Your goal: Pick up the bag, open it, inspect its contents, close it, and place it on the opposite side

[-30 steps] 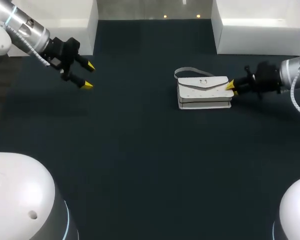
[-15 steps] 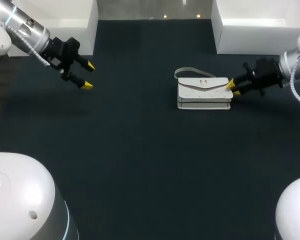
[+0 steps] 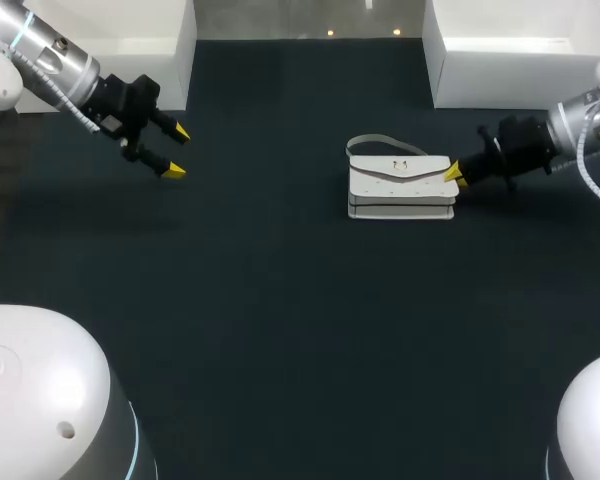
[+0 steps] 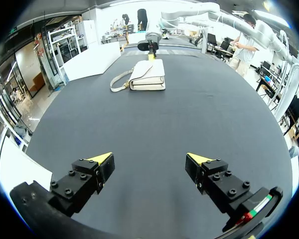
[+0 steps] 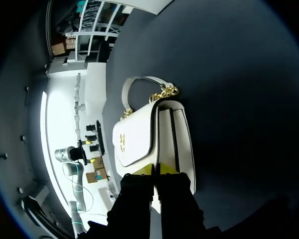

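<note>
The bag (image 3: 400,187) lies right of the middle. Our right gripper (image 3: 459,177), tips pressed together, touches its right end. Our left gripper (image 3: 178,151) hangs spread, upper left. Pickup step, we think: open wide, then grab.

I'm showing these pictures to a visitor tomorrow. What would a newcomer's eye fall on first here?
First the white handbag, lying flat on the dark table right of the middle, its strap curled behind it. Next comes the right gripper, right at the handbag's right end. The left gripper hangs far off at the left, fingers open, holding nothing.
</note>
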`<state>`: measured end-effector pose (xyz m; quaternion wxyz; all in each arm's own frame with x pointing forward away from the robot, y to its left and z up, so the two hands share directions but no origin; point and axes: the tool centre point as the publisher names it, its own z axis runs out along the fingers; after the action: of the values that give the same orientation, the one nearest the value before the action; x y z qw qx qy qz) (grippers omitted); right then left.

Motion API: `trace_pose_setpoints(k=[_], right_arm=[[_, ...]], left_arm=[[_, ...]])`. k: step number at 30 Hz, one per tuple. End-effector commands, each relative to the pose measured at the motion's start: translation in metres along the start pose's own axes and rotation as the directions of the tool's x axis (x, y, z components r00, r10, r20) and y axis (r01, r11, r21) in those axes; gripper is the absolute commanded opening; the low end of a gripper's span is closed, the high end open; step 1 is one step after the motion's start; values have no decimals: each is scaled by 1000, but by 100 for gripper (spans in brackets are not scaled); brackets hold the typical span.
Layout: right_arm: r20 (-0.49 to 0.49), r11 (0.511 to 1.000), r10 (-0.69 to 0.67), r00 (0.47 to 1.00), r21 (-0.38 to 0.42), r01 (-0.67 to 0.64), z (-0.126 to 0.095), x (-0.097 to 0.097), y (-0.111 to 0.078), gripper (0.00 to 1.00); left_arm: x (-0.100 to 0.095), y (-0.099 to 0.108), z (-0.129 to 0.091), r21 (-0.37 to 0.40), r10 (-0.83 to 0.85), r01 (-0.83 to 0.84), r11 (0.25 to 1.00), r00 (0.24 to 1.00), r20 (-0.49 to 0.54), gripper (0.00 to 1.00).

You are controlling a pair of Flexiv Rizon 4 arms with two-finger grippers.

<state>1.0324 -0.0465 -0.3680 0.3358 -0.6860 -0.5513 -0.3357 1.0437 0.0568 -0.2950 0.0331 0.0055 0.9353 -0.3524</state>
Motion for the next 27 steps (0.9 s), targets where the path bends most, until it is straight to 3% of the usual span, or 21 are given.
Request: trace_pose_setpoints(k=[1,8,15,27], right_arm=[[-27,999,-8,1000,52,9,16,4,-1,0],[-48,999,-34,998,40,36,42,23,-10,0],[-32,999,-37,999,-31,36,59,37,-18,0],[-31,999,-37,999,-24,36,60,38,-19,0]], left_arm=[[0,1,1,3,1,-1,1000,1000,1,100],[0,1,1,3,1,-1,1000,1000,1,100],[0,1,1,3,1,-1,1000,1000,1,100],[0,1,1,3,1,-1,1000,1000,1,100]])
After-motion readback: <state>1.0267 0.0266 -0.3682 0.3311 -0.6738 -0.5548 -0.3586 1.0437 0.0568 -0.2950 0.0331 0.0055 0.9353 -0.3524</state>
